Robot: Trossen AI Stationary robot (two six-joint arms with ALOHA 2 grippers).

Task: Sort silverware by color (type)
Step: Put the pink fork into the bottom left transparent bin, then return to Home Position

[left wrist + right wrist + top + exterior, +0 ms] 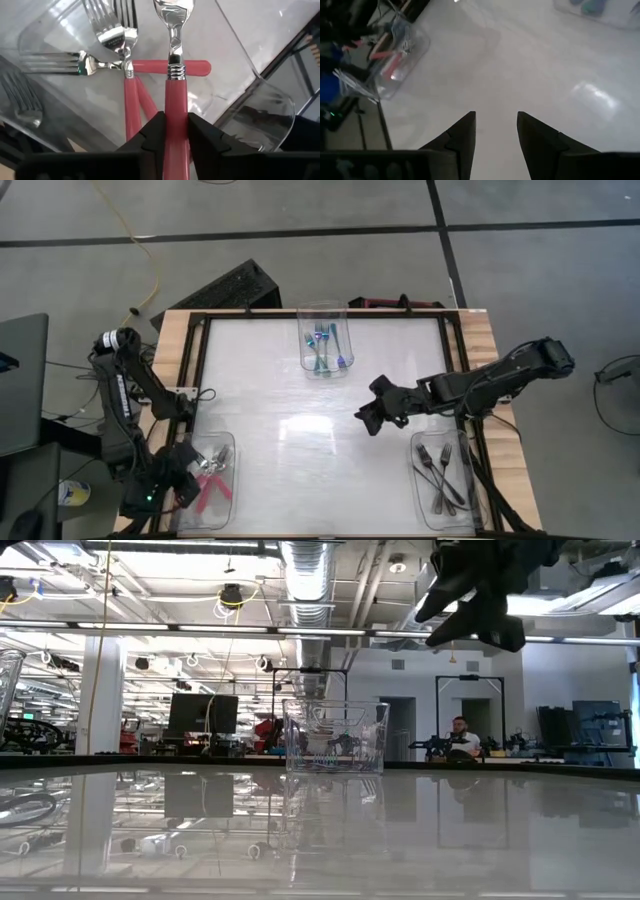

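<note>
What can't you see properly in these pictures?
- Pink-handled fork in the left end effector: left wrist view, its tines are cut off by the picture's edge.
- Black forks: high view, handles overlap; the low view doesn't show them.
- Blue-handled forks: low view, blurred behind the clear bin's wall.
- Right end effector: low view, partly cut off by the picture's edge.
- Pink forks' count: left wrist view, handles overlap.

Left gripper (175,135) is above the clear bin with pink-handled forks (131,95) crowding ahead of it, while the right gripper (375,415) has bare tabletop (290,430) all around.
</note>
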